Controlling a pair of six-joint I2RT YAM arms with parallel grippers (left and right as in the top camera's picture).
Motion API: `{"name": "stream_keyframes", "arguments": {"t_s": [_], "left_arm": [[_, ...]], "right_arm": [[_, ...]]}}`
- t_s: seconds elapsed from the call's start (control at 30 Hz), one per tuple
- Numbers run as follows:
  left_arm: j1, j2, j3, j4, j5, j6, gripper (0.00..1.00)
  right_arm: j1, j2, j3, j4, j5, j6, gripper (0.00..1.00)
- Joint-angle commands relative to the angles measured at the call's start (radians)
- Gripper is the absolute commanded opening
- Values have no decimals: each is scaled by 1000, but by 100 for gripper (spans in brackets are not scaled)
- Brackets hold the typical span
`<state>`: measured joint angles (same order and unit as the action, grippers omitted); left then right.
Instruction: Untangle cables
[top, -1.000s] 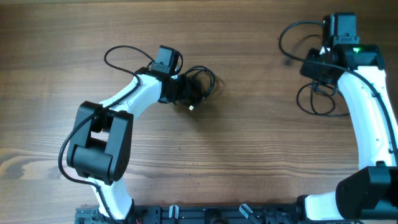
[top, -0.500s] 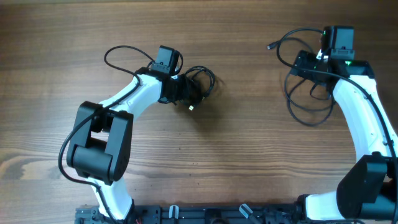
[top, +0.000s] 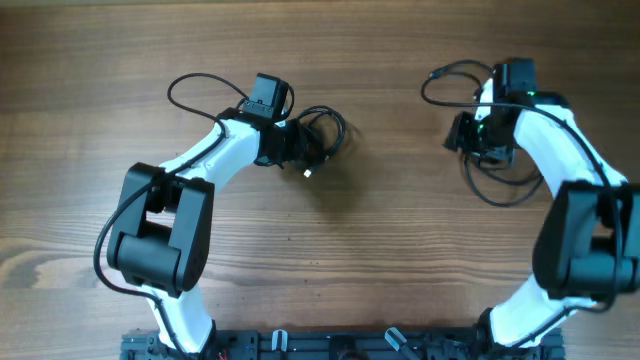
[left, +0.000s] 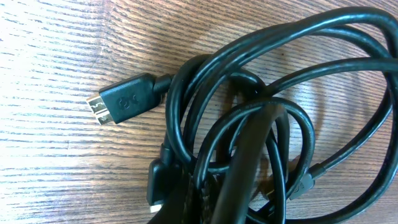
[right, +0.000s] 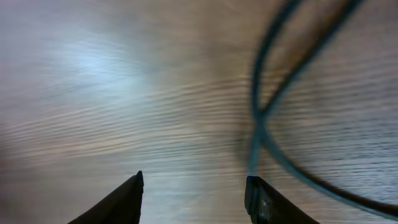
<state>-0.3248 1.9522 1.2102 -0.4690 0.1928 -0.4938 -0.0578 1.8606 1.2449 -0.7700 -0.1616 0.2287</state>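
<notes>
A bunch of black cables (top: 328, 128) lies knotted on the wooden table left of centre. My left gripper (top: 300, 148) is shut on that knot. In the left wrist view its dark fingers (left: 233, 180) are closed among the looped cables (left: 249, 74), and a plug (left: 124, 102) with a metal tip lies free at the left. A separate black cable (top: 500, 188) lies in loose loops at the right. My right gripper (top: 462, 132) hovers over its left side. It stands open (right: 194, 180) over bare wood, with the blurred cable (right: 261, 106) just beside its right finger.
The left arm's own wire (top: 185, 90) loops out behind its wrist. The arm bases and a black rail (top: 330, 345) line the front edge. Wooden tabletop (top: 400, 250) lies between the two arms.
My right arm has swung left and its jaws have gone from shut to open. The right cable's loops have shifted left with it. The left arm and knot have not moved.
</notes>
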Motion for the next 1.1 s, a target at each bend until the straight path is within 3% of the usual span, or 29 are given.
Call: {"name": "stream_keyframes", "arguments": {"t_s": [0.0, 0.17, 0.23, 0.27, 0.33, 0.43, 0.57, 0.7, 0.73, 0.77, 0.8, 0.9, 1.07], "left_arm": [[9, 4, -7, 0, 16, 8, 7], [9, 4, -7, 0, 16, 8, 8], [9, 4, -7, 0, 16, 8, 8], [9, 4, -7, 0, 16, 8, 8], [9, 4, -7, 0, 16, 8, 8], [9, 4, -7, 0, 16, 8, 8], [9, 4, -7, 0, 16, 8, 8], [9, 4, -7, 0, 16, 8, 8], [9, 4, -7, 1, 17, 8, 8], [9, 4, -7, 1, 16, 8, 8], [9, 4, -7, 1, 16, 8, 8], [9, 4, -7, 1, 16, 8, 9], [9, 4, -7, 3, 21, 8, 10]], "right_arm": [[-1, 103, -10, -5, 156, -17, 55], [-11, 198, -10, -3, 336, 49, 52], [-34, 212, -10, 2, 433, 101, 38], [-56, 214, -10, 11, 462, 111, 24], [-102, 214, -10, 28, 503, 111, 16], [-196, 214, -10, 65, 504, 116, 11], [-362, 214, -9, 137, 375, 114, 12], [-455, 214, -3, 156, 308, 114, 20], [-468, 213, 8, 148, 286, 112, 34], [-473, 209, 54, 98, 261, 114, 56], [-473, 207, 76, 72, 261, 114, 64], [-465, 185, 221, -89, 272, 119, 82], [-438, 157, 360, -250, 180, 122, 96]]}}
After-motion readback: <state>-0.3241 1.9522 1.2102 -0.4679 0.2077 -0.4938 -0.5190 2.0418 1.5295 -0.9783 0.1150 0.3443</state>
